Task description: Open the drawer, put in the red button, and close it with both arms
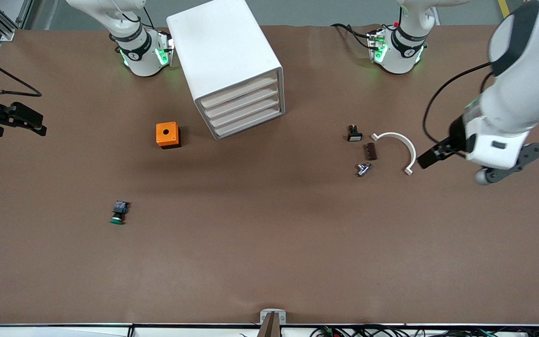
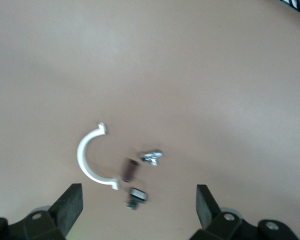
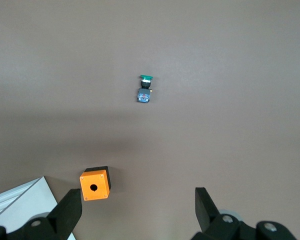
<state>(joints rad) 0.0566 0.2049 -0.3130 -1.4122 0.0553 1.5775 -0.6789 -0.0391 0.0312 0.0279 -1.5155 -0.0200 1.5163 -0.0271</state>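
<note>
The white cabinet (image 1: 225, 56) stands at the back of the table, and all of its beige-rimmed drawers (image 1: 244, 110) are shut. One corner of it shows in the right wrist view (image 3: 15, 200). No red button shows in any view. My left gripper (image 1: 433, 157) is open and empty in the air, over the table beside a white half-ring (image 1: 398, 142). In the left wrist view (image 2: 138, 210) it holds nothing. My right gripper (image 1: 39, 123) is open and empty in the air at the right arm's end of the table, and the right wrist view (image 3: 138, 212) shows nothing in it.
An orange box with a round hole (image 1: 167, 135) sits beside the cabinet. A green-capped button (image 1: 120, 212) lies nearer the front camera. By the half-ring lie a small white-capped part (image 1: 354, 133), a brown piece (image 1: 371, 151) and a metal piece (image 1: 363, 168).
</note>
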